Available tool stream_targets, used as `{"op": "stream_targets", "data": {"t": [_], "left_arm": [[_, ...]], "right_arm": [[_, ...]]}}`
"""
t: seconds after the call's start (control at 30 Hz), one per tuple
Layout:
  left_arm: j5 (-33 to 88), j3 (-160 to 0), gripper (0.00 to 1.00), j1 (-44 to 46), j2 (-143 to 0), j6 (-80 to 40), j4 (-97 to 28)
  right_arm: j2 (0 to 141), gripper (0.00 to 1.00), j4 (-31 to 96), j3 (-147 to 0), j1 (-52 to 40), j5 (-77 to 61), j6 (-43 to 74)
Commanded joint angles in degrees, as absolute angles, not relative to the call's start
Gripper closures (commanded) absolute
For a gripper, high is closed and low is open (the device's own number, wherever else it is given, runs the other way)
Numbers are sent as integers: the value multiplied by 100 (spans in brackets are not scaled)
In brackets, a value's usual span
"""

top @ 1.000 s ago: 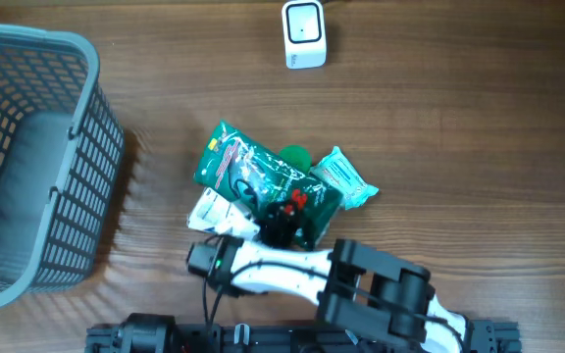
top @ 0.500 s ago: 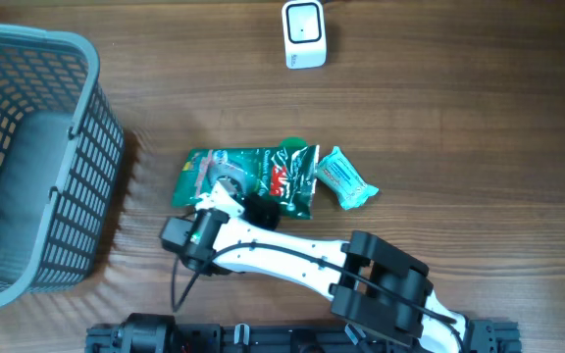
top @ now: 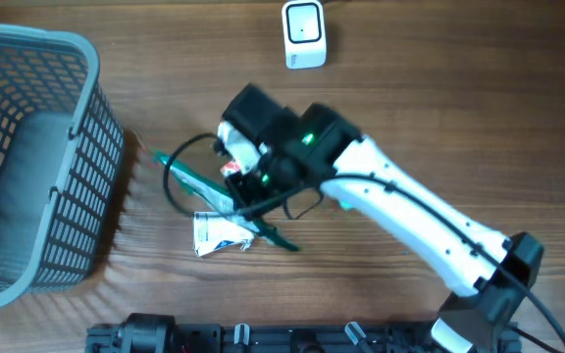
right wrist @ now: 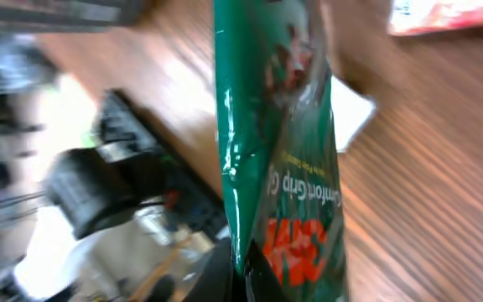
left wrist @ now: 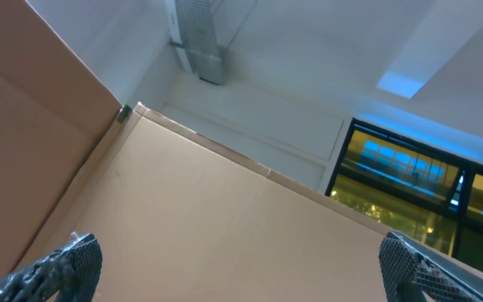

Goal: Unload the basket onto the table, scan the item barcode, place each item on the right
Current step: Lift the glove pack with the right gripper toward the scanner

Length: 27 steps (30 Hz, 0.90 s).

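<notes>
The right hand (top: 241, 176) is pinching a green packet (right wrist: 275, 126) over the counter (top: 459, 118) near the white scanner (top: 304, 33), while the left hand (left wrist: 237, 245) is resting spread wide.

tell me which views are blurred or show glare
Right wrist: strong motion blur on the left side, and glare streaks on the glossy green packet. Overhead: the basket and the scanner are sharp, the light is even and there is no strong glare. Left wrist: sharp, aimed upward, no glare.
</notes>
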<state>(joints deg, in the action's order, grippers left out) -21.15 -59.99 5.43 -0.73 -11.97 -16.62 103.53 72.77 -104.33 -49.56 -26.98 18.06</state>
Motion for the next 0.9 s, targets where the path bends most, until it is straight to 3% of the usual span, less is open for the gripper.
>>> {"op": "stream_targets", "data": {"t": [0.0,0.17,0.33,0.43,0.47,0.57,0.7,0.73,0.87], "left_arm": [[-2154,-5983,0,495,-25,-1247,-1649],[-2154,-5983,0,495,-25,-1247,-1651],[-2152,-5983,0,495,-25,-1247,-1651],[-2152,-5983,0,497,-25,-1247,-1653],[-2152,-5983,0,497,-25,-1247,-1653],[-2152,-5983,0,497,-25,-1247,-1656],[-2152,-5983,0,497,-25,-1247,-1693],[-2154,-5983,0,497,-25,-1247,-1695],[-2241,-5983,0,497,-25,-1247,-1688]], "right_arm": [[10313,95,7231,-10372,-4646,-3363,1505],[10318,95,7037,-9596,-4703,-2021,1520],[10339,94,5789,-8086,-4707,-1651,1509],[10342,57,5356,-7594,-4707,-1629,1498],[10353,52,5266,-7546,-4707,-1584,1472],[10409,41,5015,-7535,-4707,-1330,1439],[10453,39,4838,-7535,-4722,-1179,1347],[10440,28,4823,-7542,-4790,-947,1345],[10328,16,4827,-7553,-5450,49,1282]]}}
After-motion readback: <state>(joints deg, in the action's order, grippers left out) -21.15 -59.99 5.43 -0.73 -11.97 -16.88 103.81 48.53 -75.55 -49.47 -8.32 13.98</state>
